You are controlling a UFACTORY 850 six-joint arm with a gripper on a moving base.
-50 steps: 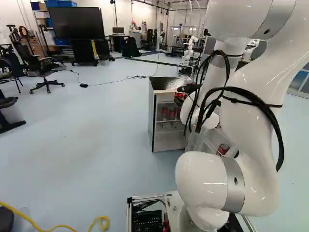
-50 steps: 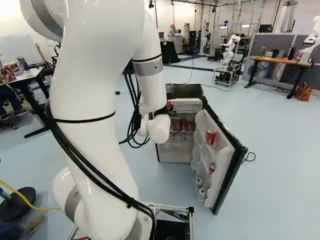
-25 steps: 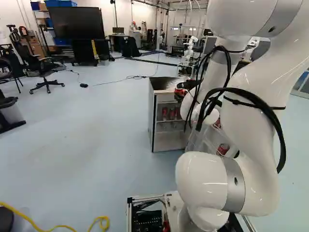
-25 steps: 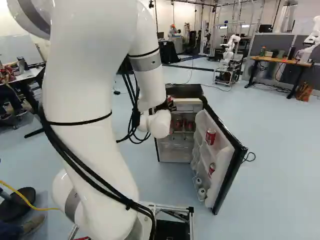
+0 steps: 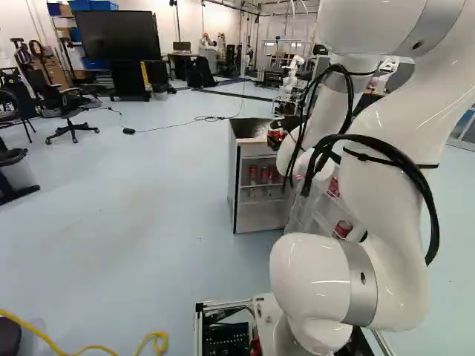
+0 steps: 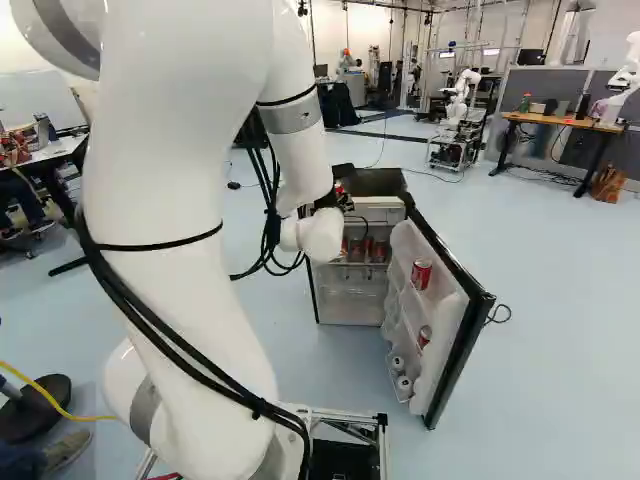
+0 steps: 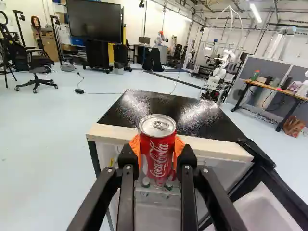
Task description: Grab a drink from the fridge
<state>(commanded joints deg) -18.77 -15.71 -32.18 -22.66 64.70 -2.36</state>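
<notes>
Between the jaws, which are closed on it from both sides, the red soda can hangs upright before the mini fridge, whose door stands wide open, so the grab looks done and the next move calls for drawing back clear.

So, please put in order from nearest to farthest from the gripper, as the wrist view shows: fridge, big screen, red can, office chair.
1. Red can: held in the gripper.
2. Fridge: just ahead, past the can.
3. Office chair: farther ahead, to the left.
4. Big screen: farthest, also left.
</notes>
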